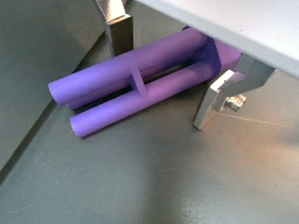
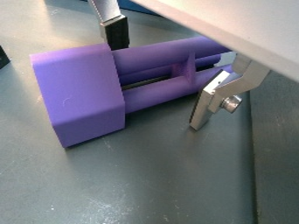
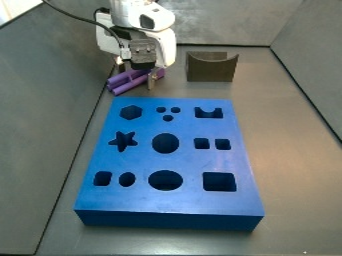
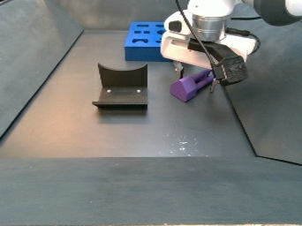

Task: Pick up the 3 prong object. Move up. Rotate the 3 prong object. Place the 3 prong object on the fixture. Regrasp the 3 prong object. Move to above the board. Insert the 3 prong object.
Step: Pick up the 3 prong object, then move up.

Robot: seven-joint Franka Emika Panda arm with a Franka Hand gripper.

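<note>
In a side view the gripper [image 3: 135,68] sits in the upper left of the frame, low over the grey floor, with the white wrist housing above it. Directly beneath lies the 3 prong object [image 3: 130,79], a light purple piece resting on the floor just beyond the far left corner of the board [image 3: 170,158]. The board occupies the centre and lower part of that frame, blue, flat, with shaped cut-outs showing. To the right of the gripper, upper centre, the fixture [image 3: 210,66] stands on the floor, apart from both the board and the purple piece.

In a side view from another angle the fixture [image 4: 120,86] is left of centre, the 3 prong object [image 4: 190,86] right of centre on the floor, and the gripper [image 4: 186,69] over it. The board [image 4: 147,39] lies behind, at upper centre.

In both wrist views the fingers [image 1: 118,26] [image 2: 215,98] stand one on each side of the purple piece, jaws parted. In a wrist view a narrow gap shows between the nearer finger [image 1: 219,99] and the 3 prong object [image 1: 135,83]. Contact at the far finger cannot be confirmed. In a wrist view the blocky head [image 2: 79,94] fills the left of the frame, with the prongs running away towards the upper right. The piece lies flat on the floor, not lifted.
</note>
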